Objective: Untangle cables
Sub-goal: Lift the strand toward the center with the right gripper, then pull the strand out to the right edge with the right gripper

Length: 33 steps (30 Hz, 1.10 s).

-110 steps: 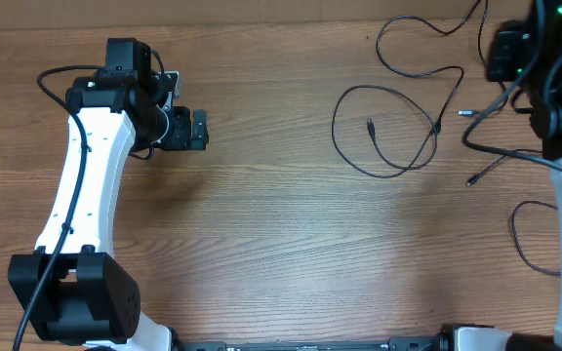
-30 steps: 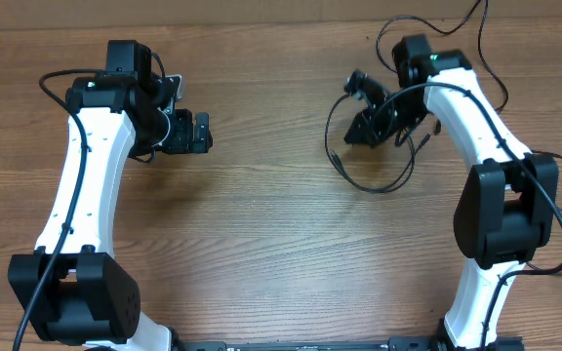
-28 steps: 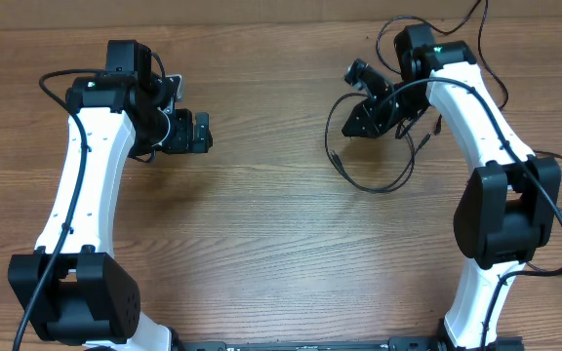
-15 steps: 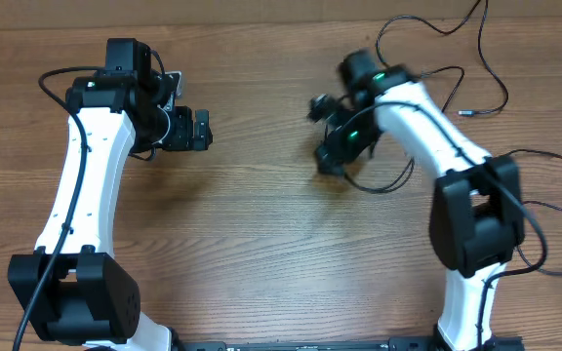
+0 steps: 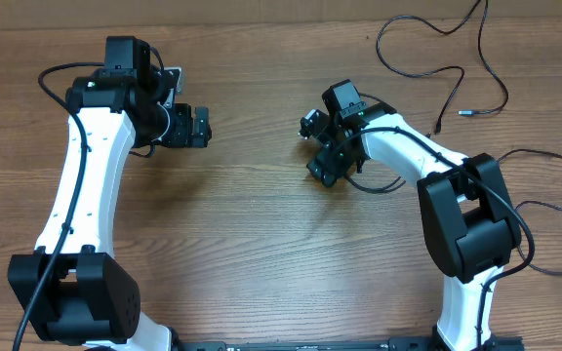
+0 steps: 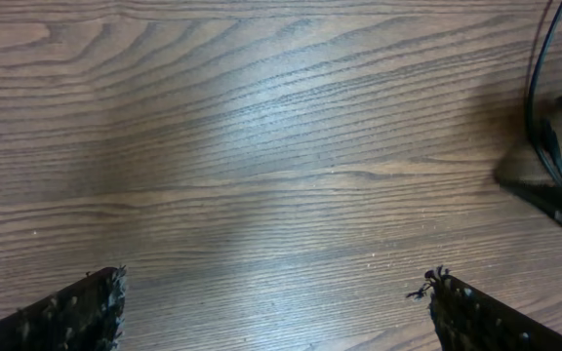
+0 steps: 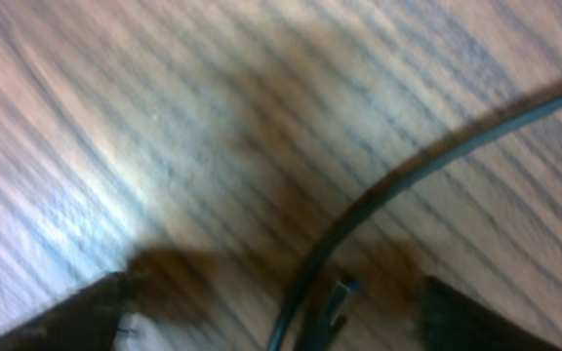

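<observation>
Untangling looks barely begun: the right hand (image 5: 317, 144), fingers spread, straddles one cable (image 7: 388, 195) near the middle of the surface (image 5: 261, 253), while the other cables (image 5: 427, 74) sprawl toward the far right corner and the left hand (image 5: 201, 127) hangs spread and empty.

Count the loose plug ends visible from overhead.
2: one plug end tipping the wavy cable, another just right of it. Others may hide under the right arm.

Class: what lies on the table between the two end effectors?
Only bare wood of the table lies between the left end effector and the right end effector; the overhead view shows it.
</observation>
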### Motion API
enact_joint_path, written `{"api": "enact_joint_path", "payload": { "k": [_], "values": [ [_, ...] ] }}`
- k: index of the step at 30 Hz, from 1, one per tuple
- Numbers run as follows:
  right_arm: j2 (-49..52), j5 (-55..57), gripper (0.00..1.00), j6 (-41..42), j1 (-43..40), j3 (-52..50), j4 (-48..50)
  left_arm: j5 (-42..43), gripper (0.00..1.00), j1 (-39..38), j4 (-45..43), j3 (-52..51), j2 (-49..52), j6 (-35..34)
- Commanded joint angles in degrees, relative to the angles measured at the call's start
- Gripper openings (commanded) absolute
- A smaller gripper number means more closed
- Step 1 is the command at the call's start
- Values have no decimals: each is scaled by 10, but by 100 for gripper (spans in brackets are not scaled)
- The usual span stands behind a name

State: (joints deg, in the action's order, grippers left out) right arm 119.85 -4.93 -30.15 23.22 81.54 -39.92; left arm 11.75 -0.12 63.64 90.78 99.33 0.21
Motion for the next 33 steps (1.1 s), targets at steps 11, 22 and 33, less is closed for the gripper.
{"api": "enact_joint_path", "payload": {
  "k": [11,22,33],
  "values": [
    [31,-20,4,66,-5,-14,-51,-3,100,-2,6,2,-6,11],
    [-152,-25,4,77,-28,149,-145,-3,100,-2,3,2,-6,11],
    [-345,139,4,122,-141,216,-133,-1,100,-2,0,2,-6,11]
  ]
}}
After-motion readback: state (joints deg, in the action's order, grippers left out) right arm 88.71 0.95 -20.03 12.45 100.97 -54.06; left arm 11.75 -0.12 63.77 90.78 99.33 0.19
